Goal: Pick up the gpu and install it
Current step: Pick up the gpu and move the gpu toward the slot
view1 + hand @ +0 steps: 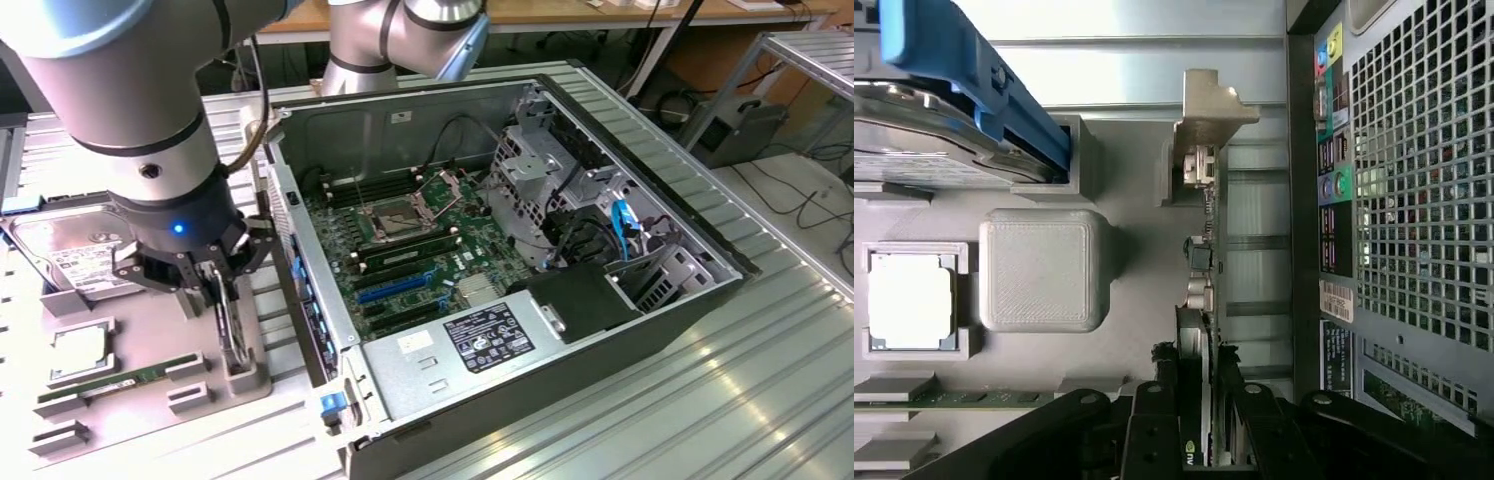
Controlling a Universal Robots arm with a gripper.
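Observation:
The gpu (235,335) stands edge-on in a grey holder (247,380) on the parts tray, at the exterior view's left of the open computer case (534,190). My gripper (218,288) is down over the card's upper end. In the wrist view the card (1201,290) runs as a narrow dark strip from its metal bracket (1206,110) into my gripper (1199,420). The black fingers (1154,425) press on both of its faces, so the gripper is shut on it. The card's lower edge still sits in the holder.
On the grey tray (134,400) lie a hard drive (74,255), a CPU (80,350) and a green RAM stick (107,385). The case wall (300,290) rises close beside the holder. Inside are the motherboard (414,250), drive cage (534,180) and power supply (467,345).

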